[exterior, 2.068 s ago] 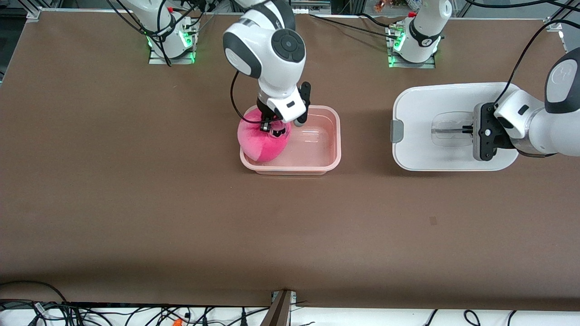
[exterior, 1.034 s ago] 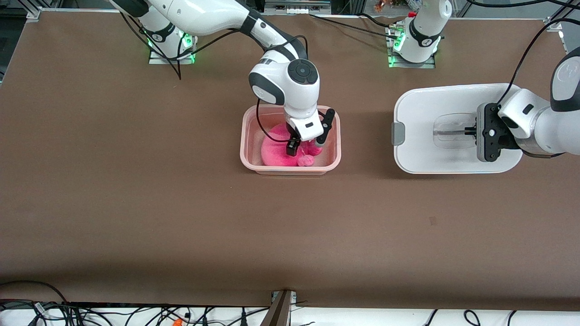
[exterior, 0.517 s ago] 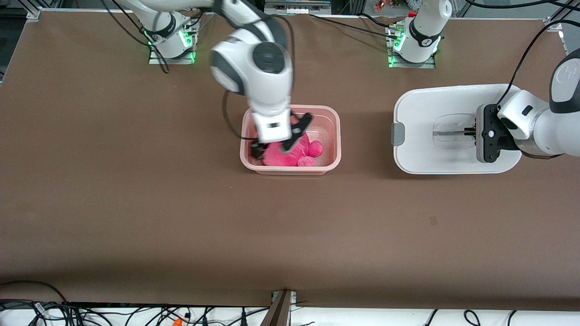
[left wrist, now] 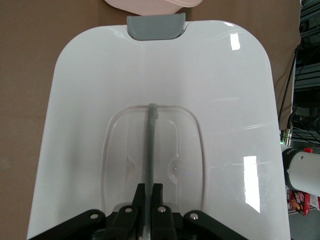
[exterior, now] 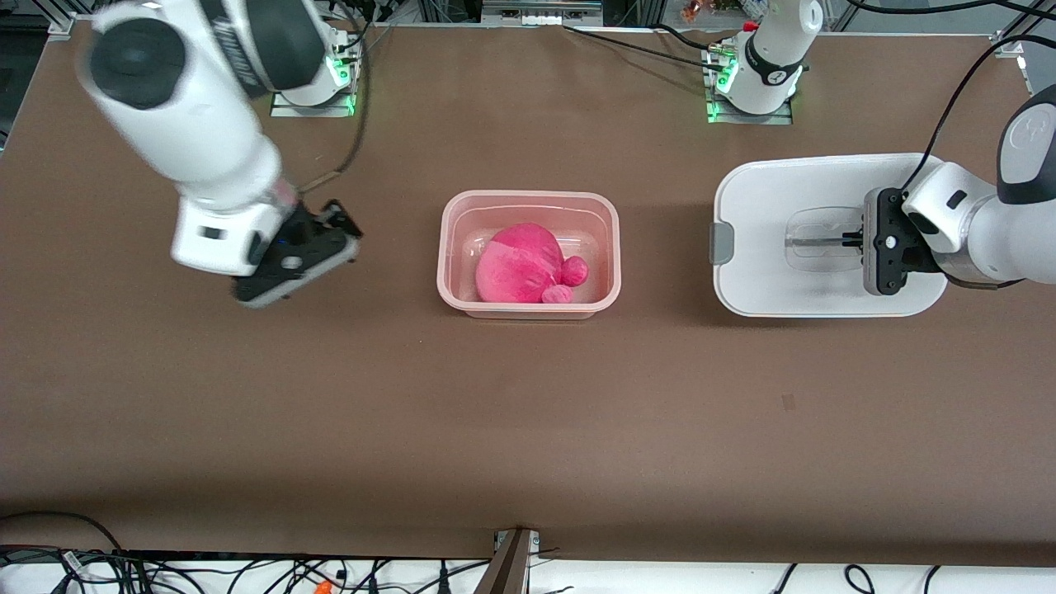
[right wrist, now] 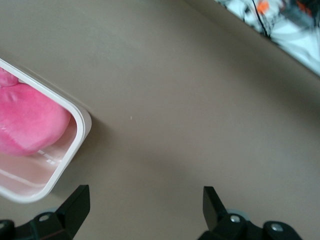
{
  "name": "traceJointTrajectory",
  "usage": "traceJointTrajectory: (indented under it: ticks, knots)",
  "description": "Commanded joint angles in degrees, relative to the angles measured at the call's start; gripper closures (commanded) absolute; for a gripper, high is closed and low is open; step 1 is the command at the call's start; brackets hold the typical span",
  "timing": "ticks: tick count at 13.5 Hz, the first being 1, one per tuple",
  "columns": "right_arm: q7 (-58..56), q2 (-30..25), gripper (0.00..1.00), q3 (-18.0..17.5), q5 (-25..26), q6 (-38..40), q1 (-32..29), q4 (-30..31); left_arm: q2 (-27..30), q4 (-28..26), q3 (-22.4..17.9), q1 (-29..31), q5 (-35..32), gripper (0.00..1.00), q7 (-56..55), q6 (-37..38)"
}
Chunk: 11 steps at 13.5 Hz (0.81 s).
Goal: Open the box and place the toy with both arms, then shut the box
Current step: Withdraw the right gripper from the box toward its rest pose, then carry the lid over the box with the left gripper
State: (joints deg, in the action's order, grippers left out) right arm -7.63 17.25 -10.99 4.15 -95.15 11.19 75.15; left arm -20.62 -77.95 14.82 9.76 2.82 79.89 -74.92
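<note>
The box's pinkish tub (exterior: 528, 196) stands open at mid-table with the pink toy (exterior: 516, 272) lying in it. The white lid (exterior: 767, 190) is beside the tub, toward the left arm's end. My left gripper (exterior: 850, 240) is shut on the lid's clear handle (exterior: 813, 241). In the left wrist view the fingers (left wrist: 141, 192) pinch the handle bar (left wrist: 151, 145) over the lid (left wrist: 225, 100). My right gripper (exterior: 342, 231) is open and empty over bare table toward the right arm's end. The right wrist view shows it (right wrist: 146, 197) beside the tub's rim (right wrist: 82, 120) and toy (right wrist: 30, 122).
One grey clip (exterior: 723, 239) on the lid's edge faces the tub and also shows in the left wrist view (left wrist: 155, 26). Brown table (exterior: 528, 412) stretches wide nearer the front camera. Cables (exterior: 247, 573) lie along the front edge.
My right gripper let go of the toy in the tub, rose, and swung away toward the right arm's end. The left gripper and lid hardly moved.
</note>
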Motion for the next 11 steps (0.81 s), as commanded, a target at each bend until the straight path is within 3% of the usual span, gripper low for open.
traceJointTrajectory:
  ticks: [1, 4, 8, 11]
  knots:
    - [2.95, -8.35, 0.00, 6.14, -5.37, 2.87, -0.21, 7.10, -0.56, 2.02, 2.65, -0.97, 0.26, 1.00, 0.18, 1.62]
    - [9.12, -13.02, 0.00, 11.33, -5.55, 7.07, -0.21, 11.07, -0.56, 1.49, 6.79, -2.72, 0.26, 1.00, 0.09, -1.89]
    - [14.13, -19.25, 0.00, 16.52, -5.03, 6.48, -0.21, 18.70, -0.47, 0.88, 7.68, -8.88, 0.08, 1.00, -0.70, -8.46]
    - [13.52, -18.93, 0.00, 18.20, -3.72, 7.26, -0.30, 18.20, -0.21, 0.79, 9.26, -10.46, 1.83, 1.00, -1.66, -14.19]
